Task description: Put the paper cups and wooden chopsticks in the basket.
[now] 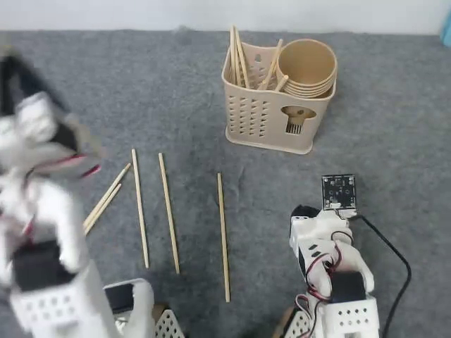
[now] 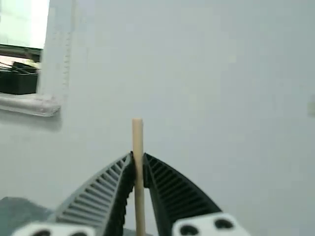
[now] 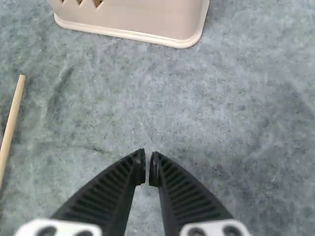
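- Your left gripper [image 2: 138, 167] is clamped on one wooden chopstick [image 2: 137, 137], which stands upright between the jaws with a pale wall behind it.
- Your right gripper [image 3: 147, 167] has its jaws almost together with nothing between them. It sits low over the grey mat [image 3: 236, 98], near the basket [image 3: 147, 19].
- The paper cups [image 1: 307, 67] sit stacked inside the basket, with several chopsticks [image 1: 239, 56] leaning beside them.
- Five loose chopsticks [image 1: 168, 213] lie on the mat in front of the basket.
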Controlling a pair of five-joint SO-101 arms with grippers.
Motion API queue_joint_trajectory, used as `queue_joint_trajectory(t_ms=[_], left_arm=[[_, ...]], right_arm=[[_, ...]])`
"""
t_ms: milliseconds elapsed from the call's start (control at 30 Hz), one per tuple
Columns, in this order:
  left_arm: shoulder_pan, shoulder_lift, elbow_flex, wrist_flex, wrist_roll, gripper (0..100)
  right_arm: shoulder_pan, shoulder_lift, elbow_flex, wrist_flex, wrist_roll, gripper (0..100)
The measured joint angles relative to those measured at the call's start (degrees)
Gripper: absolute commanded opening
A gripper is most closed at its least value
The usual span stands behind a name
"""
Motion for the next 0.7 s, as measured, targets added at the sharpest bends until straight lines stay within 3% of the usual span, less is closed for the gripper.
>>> queue_joint_trajectory(t_ms=[167,300,433,700], left_arm=[[14.6,5.5,-0.7,-10.9,-0.2,1],[25.4,7.9,1.1,-25.1,-0.2,1],[30.1,13.5,0.4,-38.1,-0.2,1],[33.5,35.5,-12.9,-40.3,-0.1,1]], right_arm=[[0.0,0.0,0.0,0.7,0.0,3.0],[0.0,0.0,0.0,0.9,0.0,3.0],[0.0,0.0,0.0,0.9,0.0,3.0],[0.0,0.0,0.0,0.9,3.6,3.0]])
